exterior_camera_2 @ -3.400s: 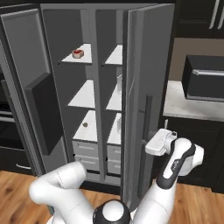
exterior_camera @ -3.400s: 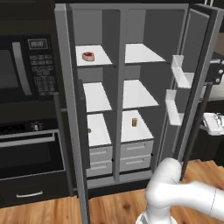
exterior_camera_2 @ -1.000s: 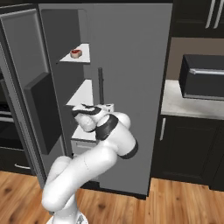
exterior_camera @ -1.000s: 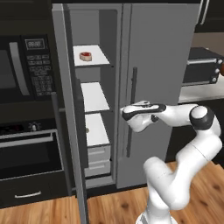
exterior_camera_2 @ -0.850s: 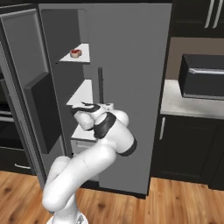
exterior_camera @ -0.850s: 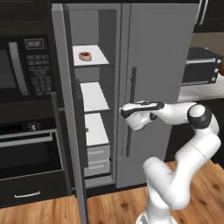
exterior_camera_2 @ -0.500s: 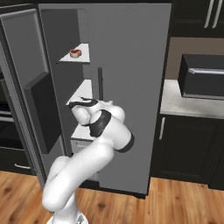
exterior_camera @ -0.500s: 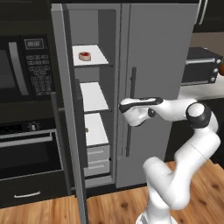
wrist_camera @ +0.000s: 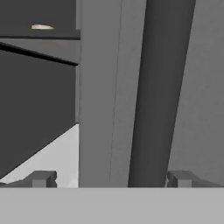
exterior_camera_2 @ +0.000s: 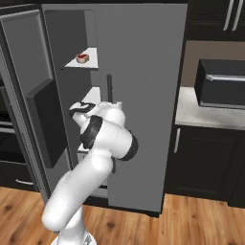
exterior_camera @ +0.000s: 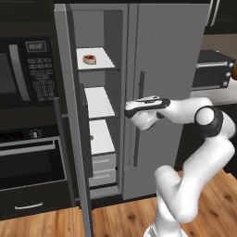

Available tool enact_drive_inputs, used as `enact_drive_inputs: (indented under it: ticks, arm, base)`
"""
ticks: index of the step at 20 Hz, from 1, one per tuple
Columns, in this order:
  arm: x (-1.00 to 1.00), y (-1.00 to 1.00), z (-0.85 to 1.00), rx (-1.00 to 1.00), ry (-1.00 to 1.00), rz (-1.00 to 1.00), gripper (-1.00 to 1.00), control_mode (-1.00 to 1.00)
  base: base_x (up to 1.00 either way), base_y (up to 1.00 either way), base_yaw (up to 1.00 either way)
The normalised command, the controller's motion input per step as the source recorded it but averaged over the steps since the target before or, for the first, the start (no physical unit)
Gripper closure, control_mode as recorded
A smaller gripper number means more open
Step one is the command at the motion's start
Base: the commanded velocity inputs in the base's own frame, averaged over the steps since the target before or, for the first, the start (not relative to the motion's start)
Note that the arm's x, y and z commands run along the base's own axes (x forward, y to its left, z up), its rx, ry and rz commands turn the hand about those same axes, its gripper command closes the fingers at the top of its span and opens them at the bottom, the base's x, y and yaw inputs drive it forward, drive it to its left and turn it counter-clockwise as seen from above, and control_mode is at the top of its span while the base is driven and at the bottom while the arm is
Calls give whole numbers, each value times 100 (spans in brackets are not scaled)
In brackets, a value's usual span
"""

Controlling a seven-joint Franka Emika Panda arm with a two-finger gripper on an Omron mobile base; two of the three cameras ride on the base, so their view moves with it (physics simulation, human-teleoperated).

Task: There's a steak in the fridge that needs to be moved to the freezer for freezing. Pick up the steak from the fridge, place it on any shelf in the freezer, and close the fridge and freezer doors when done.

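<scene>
Your steak (exterior_camera: 89,59) already lies on the top shelf (exterior_camera: 95,59) of the freezer (exterior_camera: 95,115), and the fridge door (exterior_camera: 166,92) looks shut. Left for you: the freezer door (exterior_camera: 74,139) (it stands wide open). The middle shelf looks bare, and a small brown item sits on the lowest. Your pincer (wrist_camera: 109,179) is spread wide, holding nothing, beside the fridge door's handle (exterior_camera: 139,118).

The gripper (wrist_camera: 111,179) faces a grey door (wrist_camera: 98,96) at close range, its two dark finger tips (wrist_camera: 43,178) set wide apart low in the frame. Between them, nearer the right tip, a dark vertical bar handle (wrist_camera: 157,92) runs up the door's face. To the left of the door's edge lies a dark opening, with a white shelf (wrist_camera: 52,159) slanting across its lower part.
</scene>
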Motion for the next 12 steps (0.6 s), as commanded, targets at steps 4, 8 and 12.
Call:
enact_drive_inputs:
  ticks: [4, 8, 12]
  arm:
    - [-19, -17, 82, 0, -9, -6, -100, -100]
    - [0, -1, 97, 0, -14, -2, -100, -100]
    - [-2, 0, 98, 0, -17, 0, -100, -100]
  base:
    - [0, 0, 0]
    - [0, 0, 0]
    - [0, 0, 0]
